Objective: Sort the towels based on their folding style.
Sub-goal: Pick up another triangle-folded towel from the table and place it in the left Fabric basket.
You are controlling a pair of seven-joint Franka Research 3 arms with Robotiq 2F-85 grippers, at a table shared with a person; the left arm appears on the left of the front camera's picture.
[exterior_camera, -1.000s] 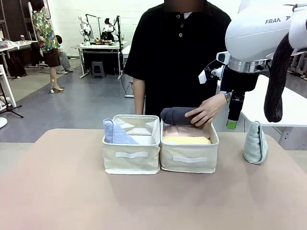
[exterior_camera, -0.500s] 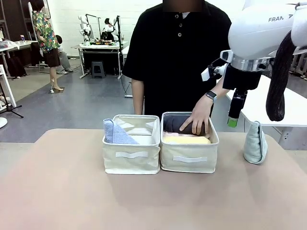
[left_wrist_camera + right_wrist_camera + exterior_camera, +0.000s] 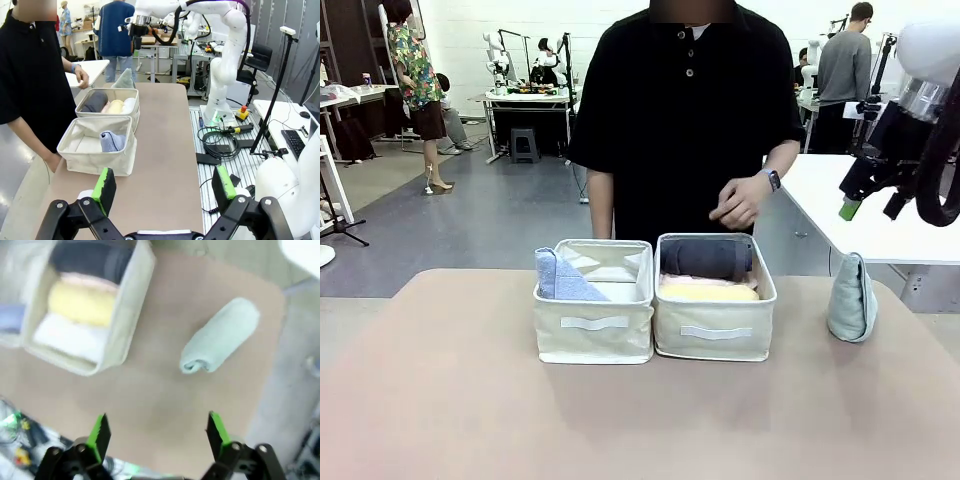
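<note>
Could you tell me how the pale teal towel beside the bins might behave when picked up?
The pale teal towel is soft terry, so it would probably squash and sag rather than stay stiff. Lying on its side, it may roll if nudged.

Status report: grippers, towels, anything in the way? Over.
Left gripper open, empty; right gripper open, empty. Pale teal towel on table, beside right bin. Person's hand up by that bin.
</note>
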